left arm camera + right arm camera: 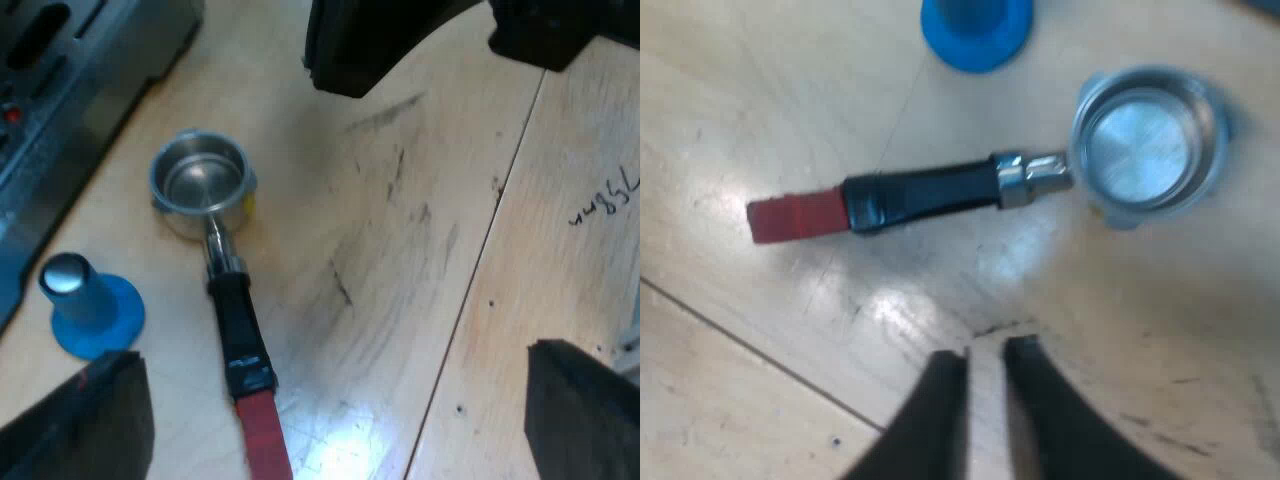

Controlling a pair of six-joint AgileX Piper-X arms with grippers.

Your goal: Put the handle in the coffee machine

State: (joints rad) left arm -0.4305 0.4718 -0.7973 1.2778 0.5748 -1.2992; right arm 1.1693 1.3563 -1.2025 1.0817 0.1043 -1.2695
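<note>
**Left end effector**: fingers spread wide, gripping nothing, hanging above the wooden surface.

**Right end effector**: fingers drawn almost together with a narrow slit between them, nothing held, also over bare wood.

**Holder**: loose and flat on the surface, not in the machine. Its red handle end lies just beside one finger of the left end effector, within the open span. The metal cup lies farther out, mouth up and empty. Seen from the right end effector, the holder lies crosswise just ahead of the fingertips and apart from them.

**Tamper**: blue, upright, just beyond the same left finger and near the cup, apparently not touching it.

**Coffee machine**: farthest out, past the cup and tamper.

**Assessment:** the step in hand is the approach to pick-up, with no grasp yet made. The next move calls for the left end effector to descend astride the dark handle and close, keeping clear of the tamper. The holder can then be lifted and its cup carried to the machine.
</note>
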